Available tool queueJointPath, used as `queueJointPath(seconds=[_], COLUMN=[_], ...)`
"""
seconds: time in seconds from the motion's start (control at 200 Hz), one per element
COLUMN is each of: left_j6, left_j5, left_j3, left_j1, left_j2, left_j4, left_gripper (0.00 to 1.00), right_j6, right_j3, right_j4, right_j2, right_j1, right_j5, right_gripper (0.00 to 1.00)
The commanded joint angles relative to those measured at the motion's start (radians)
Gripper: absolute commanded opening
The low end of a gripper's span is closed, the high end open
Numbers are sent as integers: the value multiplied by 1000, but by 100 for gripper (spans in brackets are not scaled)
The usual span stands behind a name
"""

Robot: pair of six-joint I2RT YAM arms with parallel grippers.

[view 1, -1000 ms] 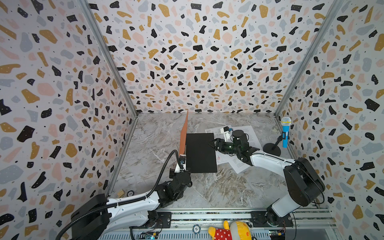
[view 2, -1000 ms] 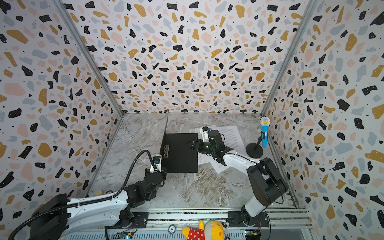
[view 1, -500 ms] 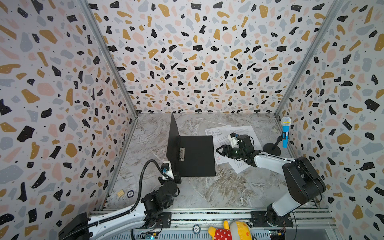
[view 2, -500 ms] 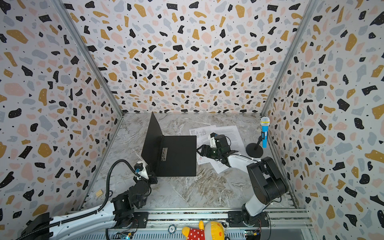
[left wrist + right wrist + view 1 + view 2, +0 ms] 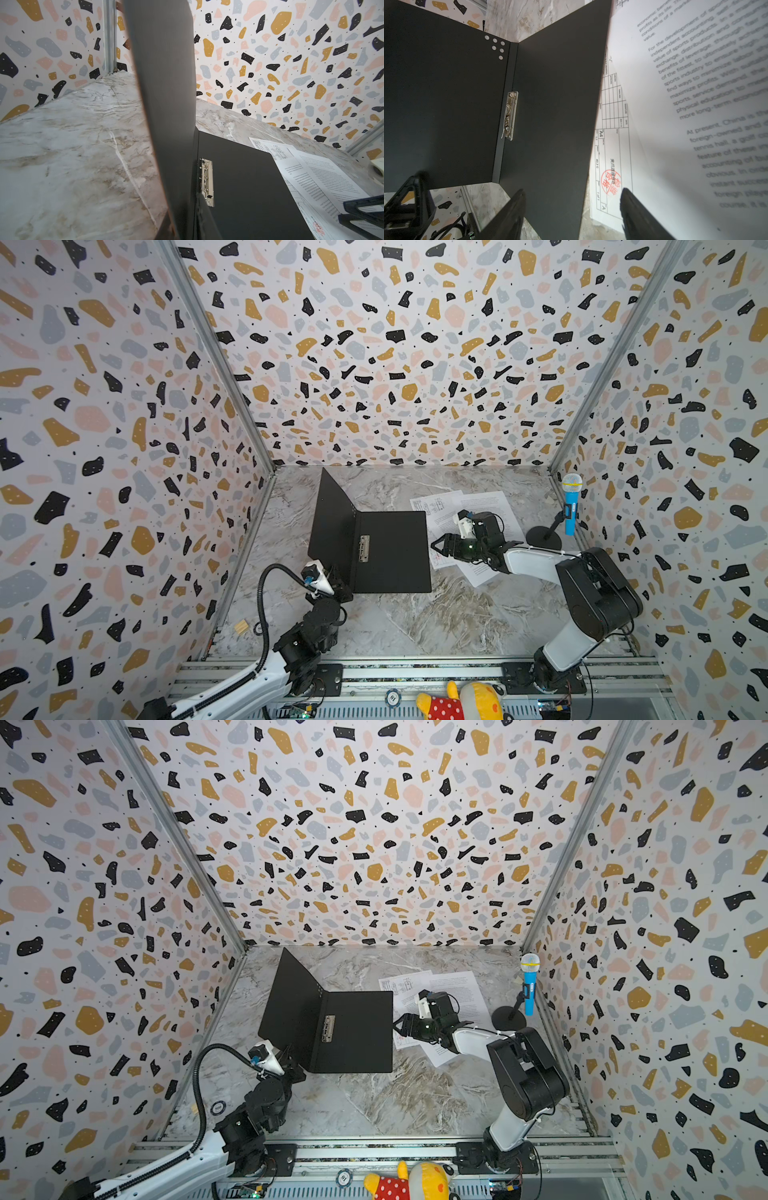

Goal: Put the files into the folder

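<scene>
Folder — one, open; files seemingly three; right hand spread, empty; left hand — cannot tell.

The files lie just right of the folder.

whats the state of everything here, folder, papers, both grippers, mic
folder: open, left cover tilted up, right half flat on table
files: loose, overlapping, on table right of folder, not inside
left gripper: at folder's near left corner; open or shut unclear
right gripper: open, above the files at folder's right edge
microphone: upright on its stand
</scene>
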Motion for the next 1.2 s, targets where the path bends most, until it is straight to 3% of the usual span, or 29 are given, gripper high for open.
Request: queueJointPath(seconds=[0.0,0.18,0.425,0.726,1.121,1.196], left_j6=[-33,-63,-137,-192,-208,-211], left_j5=[97,161,168,226,294,312], left_j3=[15,31,46,44,118,147], left_j1=[50,109,151,188,199,200], left_j2=[38,112,151,143,327,369], left_j4=[47,67,49,66,129,108], left_gripper=[16,16,20,48,67,76], right_j6=[-18,-15,-4,10,19,19], right_j3=[34,42,47,47,43,43], right_j4=[-10,-7,-2,17,25,25], right_j2=[3,5,7,11,7,11], right_j1=[-3,-3,-10,-11,-14,-14], right_j5=[-9,-9,-20,-41,-54,-55], right_gripper=[72,72,72,72,72,72])
